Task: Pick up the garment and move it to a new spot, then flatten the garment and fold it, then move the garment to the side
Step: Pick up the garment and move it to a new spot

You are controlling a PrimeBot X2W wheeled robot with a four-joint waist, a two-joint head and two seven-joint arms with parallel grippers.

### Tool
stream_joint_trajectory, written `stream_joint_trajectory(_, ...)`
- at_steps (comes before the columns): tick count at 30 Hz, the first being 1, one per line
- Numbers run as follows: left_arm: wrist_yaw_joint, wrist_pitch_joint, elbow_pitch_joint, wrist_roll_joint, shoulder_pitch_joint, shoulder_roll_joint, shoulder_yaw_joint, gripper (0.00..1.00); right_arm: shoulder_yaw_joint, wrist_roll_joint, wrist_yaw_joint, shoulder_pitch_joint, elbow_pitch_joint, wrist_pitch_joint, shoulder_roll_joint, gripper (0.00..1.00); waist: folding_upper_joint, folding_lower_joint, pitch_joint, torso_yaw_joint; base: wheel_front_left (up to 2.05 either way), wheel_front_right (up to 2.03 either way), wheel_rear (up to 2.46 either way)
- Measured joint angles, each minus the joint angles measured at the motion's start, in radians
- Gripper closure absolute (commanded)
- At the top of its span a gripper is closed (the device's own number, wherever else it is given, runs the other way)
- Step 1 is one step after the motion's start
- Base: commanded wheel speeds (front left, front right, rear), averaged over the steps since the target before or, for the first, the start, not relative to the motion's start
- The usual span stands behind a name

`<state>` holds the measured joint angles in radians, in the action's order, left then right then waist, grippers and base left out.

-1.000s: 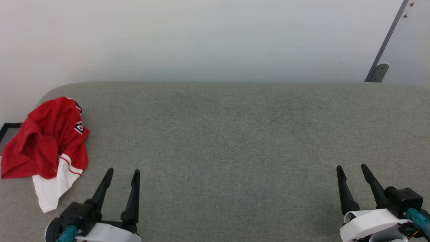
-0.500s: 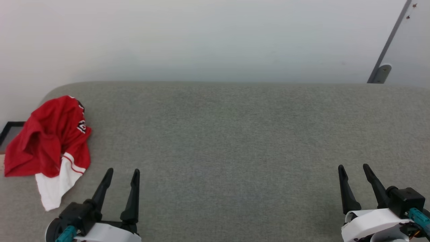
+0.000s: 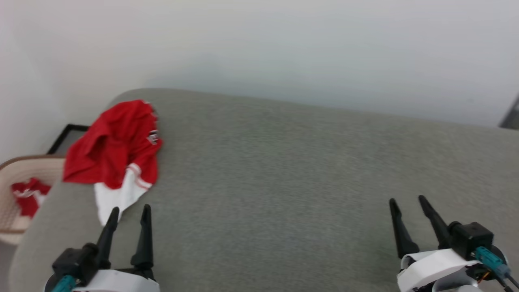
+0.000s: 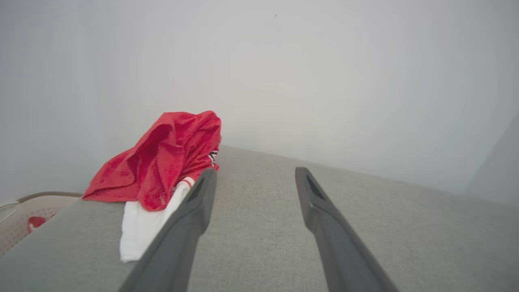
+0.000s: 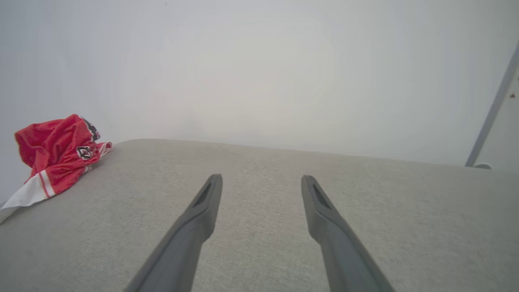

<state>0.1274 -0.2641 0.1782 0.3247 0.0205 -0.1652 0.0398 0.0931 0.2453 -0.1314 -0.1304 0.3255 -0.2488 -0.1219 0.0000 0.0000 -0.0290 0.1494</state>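
at lower left, left gripper (image 3: 129, 209): two long dark tapered fingers (image 3: 142, 239) on a black block (image 3: 77, 261), white rounded shell (image 3: 117, 282) beneath, teal connector (image 3: 63, 284) alongside. at lower right, right gripper (image 3: 407, 199): same build, thin dark cable (image 3: 511, 282) off its teal plug (image 3: 488, 259).

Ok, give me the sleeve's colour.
Sleeve: white with red stripes; clearest in right wrist view.
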Motion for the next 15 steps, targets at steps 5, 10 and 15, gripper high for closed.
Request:
stream_joint_trajectory(5,-0.004,0.0,0.002,0.016,-0.002,0.005,0.028,0.0,0.037,0.009,0.0,-0.009,0.013,0.002,-0.001,0.0,0.0,0.0,-0.013,0.074,0.0,0.0,0.0)
stream_joint_trajectory(10,-0.006,0.0,0.001,0.019,-0.012,0.005,0.031,0.0,0.056,0.022,0.0,-0.019,0.025,0.002,0.001,0.0,0.0,0.0,-0.025,0.144,0.0,0.0,0.0)
stream_joint_trajectory(15,-0.009,0.005,-0.002,0.037,-0.012,0.005,0.037,0.0,0.063,0.026,0.0,-0.024,0.031,0.001,0.002,0.0,0.0,0.0,-0.037,0.195,0.0,0.0,0.0)
